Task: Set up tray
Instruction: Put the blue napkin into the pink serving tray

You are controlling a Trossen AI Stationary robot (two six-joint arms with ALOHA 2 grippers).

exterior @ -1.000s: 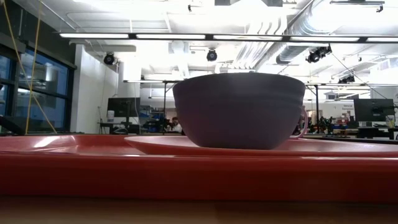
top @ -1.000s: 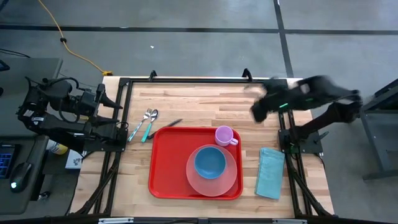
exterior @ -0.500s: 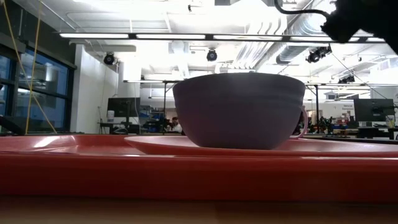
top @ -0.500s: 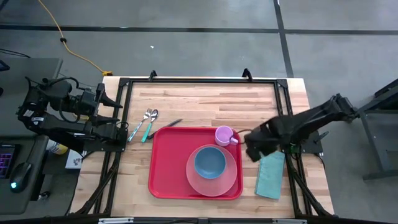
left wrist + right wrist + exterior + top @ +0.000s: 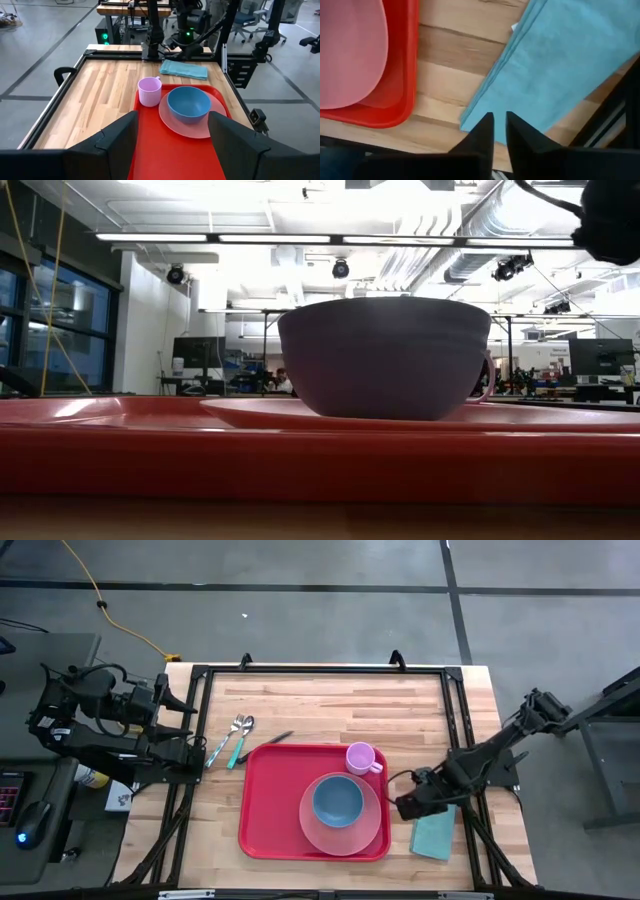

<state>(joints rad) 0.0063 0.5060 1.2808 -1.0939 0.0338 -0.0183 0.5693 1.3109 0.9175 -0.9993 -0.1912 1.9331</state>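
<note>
Your table (image 5: pixel 330 700) is pale wood planking inside a black frame, standing on a grey concrete floor with a yellow cable (image 5: pixel 95 585) trailing across it; the low view looks past the tableware into a bright workshop of ceiling lights, ducts and monitors. The red tray (image 5: pixel 270 810) lies just beside your right gripper (image 5: pixel 499 131), whose fingers (image 5: pixel 480 132) stand nearly together with only a thin slit between them, holding nothing, poised over the near edge of the teal cloth (image 5: pixel 435 835). On the tray sit a pink plate (image 5: pixel 345 835) carrying a blue bowl (image 5: pixel 338 800), and a pink mug (image 5: pixel 360 757). Your left gripper (image 5: pixel 172 137) waits at the table's edge with its fingers wide apart, facing the tray; a fork, a spoon (image 5: pixel 238 730) and a dark utensil (image 5: pixel 265 745) lie between them. In the low view the tray's rim fills the foreground and hides the cloth, and the right arm shows only as a dark shape cut off at the corner.
</note>
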